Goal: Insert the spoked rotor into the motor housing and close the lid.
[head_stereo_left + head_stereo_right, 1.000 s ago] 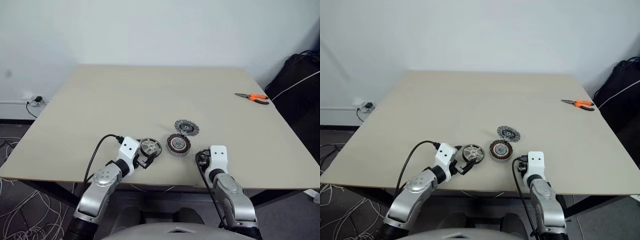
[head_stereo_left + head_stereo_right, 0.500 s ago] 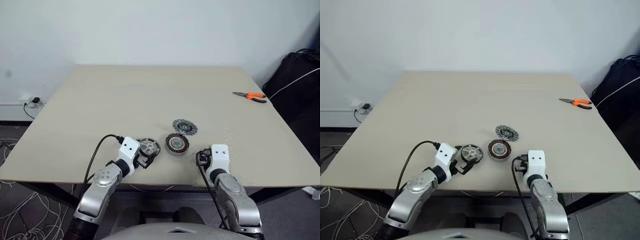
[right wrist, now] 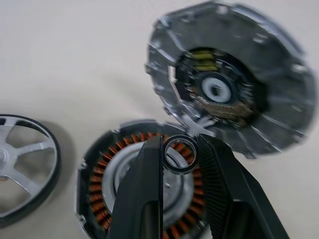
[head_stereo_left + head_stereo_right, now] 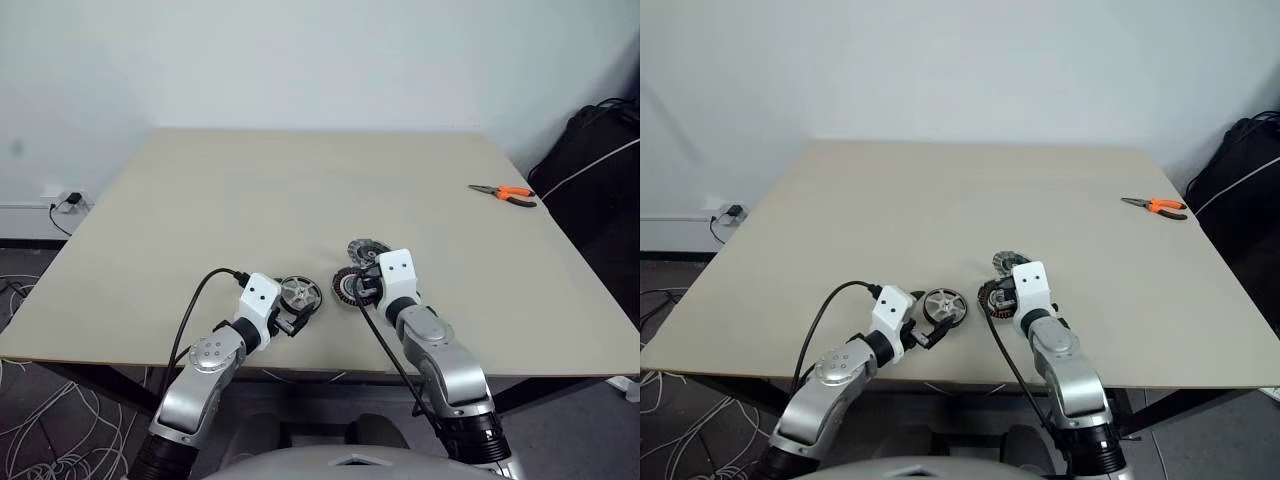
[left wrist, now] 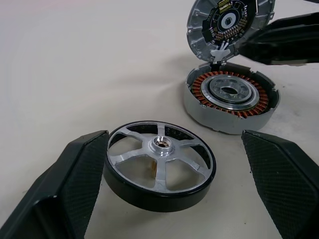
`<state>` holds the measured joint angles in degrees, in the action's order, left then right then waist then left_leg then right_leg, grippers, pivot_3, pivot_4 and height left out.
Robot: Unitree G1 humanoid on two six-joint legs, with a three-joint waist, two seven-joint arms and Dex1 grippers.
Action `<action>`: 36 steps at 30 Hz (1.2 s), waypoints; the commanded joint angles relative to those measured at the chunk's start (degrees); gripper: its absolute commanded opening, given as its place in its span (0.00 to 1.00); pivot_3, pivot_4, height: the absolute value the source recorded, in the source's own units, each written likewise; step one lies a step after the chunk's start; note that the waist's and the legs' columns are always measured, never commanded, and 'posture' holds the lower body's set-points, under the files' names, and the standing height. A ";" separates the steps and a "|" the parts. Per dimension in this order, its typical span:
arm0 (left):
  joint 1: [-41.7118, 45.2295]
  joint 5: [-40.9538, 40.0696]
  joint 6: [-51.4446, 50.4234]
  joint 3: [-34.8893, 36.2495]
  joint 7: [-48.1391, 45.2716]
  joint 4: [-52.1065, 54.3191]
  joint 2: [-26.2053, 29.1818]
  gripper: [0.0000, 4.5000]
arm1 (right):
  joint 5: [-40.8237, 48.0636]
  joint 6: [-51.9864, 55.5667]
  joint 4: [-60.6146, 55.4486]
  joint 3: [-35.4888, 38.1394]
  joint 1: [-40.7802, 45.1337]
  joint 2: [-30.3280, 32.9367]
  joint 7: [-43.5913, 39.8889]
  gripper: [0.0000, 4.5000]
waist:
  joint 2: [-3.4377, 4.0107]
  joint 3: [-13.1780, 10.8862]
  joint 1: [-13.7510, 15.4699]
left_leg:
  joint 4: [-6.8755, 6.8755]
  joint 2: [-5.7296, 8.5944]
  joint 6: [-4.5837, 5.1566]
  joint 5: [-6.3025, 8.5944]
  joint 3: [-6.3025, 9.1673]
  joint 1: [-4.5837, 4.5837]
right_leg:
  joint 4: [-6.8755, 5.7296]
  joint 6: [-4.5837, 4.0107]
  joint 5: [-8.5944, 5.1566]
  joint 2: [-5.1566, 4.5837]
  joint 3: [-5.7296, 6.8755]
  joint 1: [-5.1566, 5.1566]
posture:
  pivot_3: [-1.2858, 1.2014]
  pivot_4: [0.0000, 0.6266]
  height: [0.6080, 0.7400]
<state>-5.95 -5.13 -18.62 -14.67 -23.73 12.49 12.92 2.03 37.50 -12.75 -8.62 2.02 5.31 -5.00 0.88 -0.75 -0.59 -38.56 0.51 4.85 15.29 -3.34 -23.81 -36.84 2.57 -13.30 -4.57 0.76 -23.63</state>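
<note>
Since a second ago the right tool (image 3: 180, 154) has swung over the motor housing (image 5: 231, 96), pinching a small ring (image 3: 180, 155) (bearing-like); the left tool (image 5: 169, 174) gapes wide around the spoked rotor (image 5: 159, 165), next to be gripped.

We see the left end effector (image 5: 169, 199) low over the tabletop (image 4: 300, 190) with its two fingers spread wide. The right end effector (image 3: 180, 164) points forward and down, its fingers pinching a small dark ring (image 3: 180, 155).
</note>
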 commanded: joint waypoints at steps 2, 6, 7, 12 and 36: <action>0.11 0.05 0.95 0.31 0.52 1.42 -0.37 1.00 | -0.33 -1.80 1.92 -0.09 2.03 -0.32 -0.63 0.15 | 0.00 0.00 -0.03 | 0.00 0.00 0.00 0.00 0.00 0.00 | 0.00 0.00 0.00 0.00 -0.01 0.00 | 0.52 0.00 1.00; 0.03 0.09 1.14 0.38 0.86 1.46 -0.50 1.00 | -0.34 -1.98 3.00 -0.57 2.02 -0.45 -1.23 0.15 | 0.00 0.00 -0.04 | 0.00 0.01 0.00 0.00 0.00 0.00 | 0.00 0.00 0.00 0.00 -0.02 0.00 | 0.52 0.00 1.00; 0.04 0.11 1.18 0.36 0.94 1.44 -0.54 1.00 | -0.36 -2.06 3.15 -0.64 1.96 -0.52 -1.34 0.15 | 0.00 0.00 -0.05 | 0.00 0.00 0.00 0.00 0.00 0.00 | 0.00 0.00 0.00 0.00 -0.02 0.00 | 0.52 0.00 1.00; 0.26 0.17 1.39 0.33 1.18 1.20 -0.64 1.00 | -0.09 -2.14 3.67 -0.90 2.07 -1.01 -1.86 0.15 | 0.00 0.00 -0.05 | 0.00 0.00 0.00 0.00 0.00 0.00 | -0.01 0.00 0.01 -0.01 -0.02 0.00 | 0.52 0.00 1.00; 0.80 0.16 1.66 0.59 1.48 0.87 -0.72 1.00 | -0.04 -2.65 6.12 -0.41 2.49 -1.77 -2.34 0.15 | 0.01 0.00 -0.06 | 0.00 0.00 -0.01 0.00 0.00 0.01 | -0.02 -0.01 0.01 -0.01 -0.03 -0.01 | 0.52 0.00 1.00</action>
<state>-6.01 -5.09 -18.22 -14.54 -22.51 12.46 12.55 1.99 36.20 -5.50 -9.47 3.30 3.82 -7.30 0.89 -0.74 -0.65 -38.56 0.51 4.84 15.29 -3.34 -23.80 -36.86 2.57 -13.29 -4.58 0.73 -23.64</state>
